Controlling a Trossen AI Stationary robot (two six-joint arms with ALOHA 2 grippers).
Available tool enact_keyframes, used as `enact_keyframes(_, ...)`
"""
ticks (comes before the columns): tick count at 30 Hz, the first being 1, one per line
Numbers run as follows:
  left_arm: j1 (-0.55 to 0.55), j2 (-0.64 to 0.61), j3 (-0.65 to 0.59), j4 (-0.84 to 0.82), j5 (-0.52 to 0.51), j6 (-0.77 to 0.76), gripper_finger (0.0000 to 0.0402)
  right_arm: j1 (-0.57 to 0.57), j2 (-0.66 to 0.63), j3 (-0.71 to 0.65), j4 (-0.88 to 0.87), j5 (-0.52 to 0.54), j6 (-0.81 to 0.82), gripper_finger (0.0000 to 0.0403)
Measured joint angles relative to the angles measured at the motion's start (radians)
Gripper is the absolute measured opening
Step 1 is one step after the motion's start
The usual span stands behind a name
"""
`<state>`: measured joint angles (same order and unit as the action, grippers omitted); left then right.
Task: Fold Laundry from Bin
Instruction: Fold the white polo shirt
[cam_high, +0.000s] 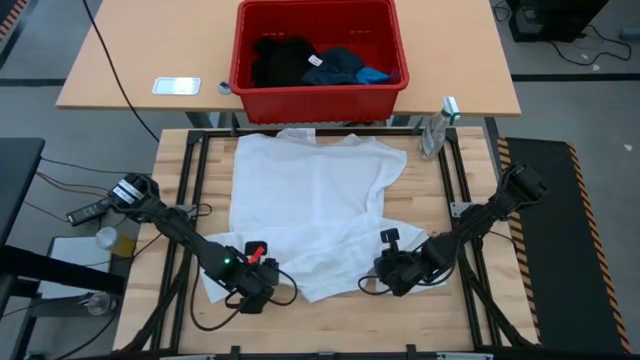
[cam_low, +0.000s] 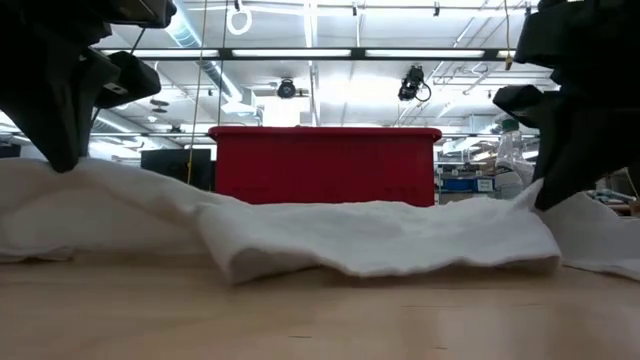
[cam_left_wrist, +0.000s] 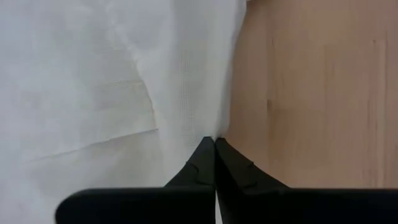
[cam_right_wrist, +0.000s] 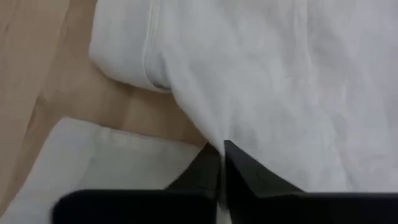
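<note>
The large white garment (cam_high: 310, 215) lies spread flat on the wooden table (cam_high: 330, 325), its far edge just short of the red bin (cam_high: 318, 98) that stands on the desk beyond. In the bin sit a black garment (cam_high: 280, 58), a dark navy garment (cam_high: 338, 64) with a white tag, and a small bright blue one (cam_high: 378, 74).

The left gripper (cam_left_wrist: 215, 142) is down at the near left corner of the white cloth, its jaws pressed together on the cloth's edge — the fabric runs straight into the point where the two fingertips meet, with bare wood just beside them on one side.

The right gripper (cam_right_wrist: 222, 147) is at the near right part of the garment, its jaws likewise clamped on a fold of the white cloth; just ahead of the tips lies a hemmed sleeve-like flap, and a second white layer rests beside the fingers on the wood.

From table height, the cloth rises toward each gripper — sagging low between them.
</note>
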<state>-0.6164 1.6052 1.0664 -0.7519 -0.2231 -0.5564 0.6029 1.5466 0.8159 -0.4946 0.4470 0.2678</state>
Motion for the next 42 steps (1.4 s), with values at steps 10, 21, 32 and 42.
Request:
enact_keyframes(10,0.002,-0.229,0.0,0.002,0.021,-0.018,0.0,-0.025,-0.243,0.261,-0.272,-0.199,-0.073,0.0007)
enact_keyframes(21,-0.039,-0.415,0.0,0.043,0.016,-0.062,0.0,-0.012,-0.442,0.27,-0.205,-0.401,0.12,0.0008)
enact_keyframes(32,-0.123,-0.407,0.001,0.142,0.082,-0.116,0.0,0.046,-0.418,0.27,-0.089,-0.527,0.184,0.0008)
enact_keyframes(42,-0.176,-0.267,0.0,0.169,0.091,-0.122,0.0,0.055,-0.236,0.27,-0.069,-0.61,0.181,0.0008)
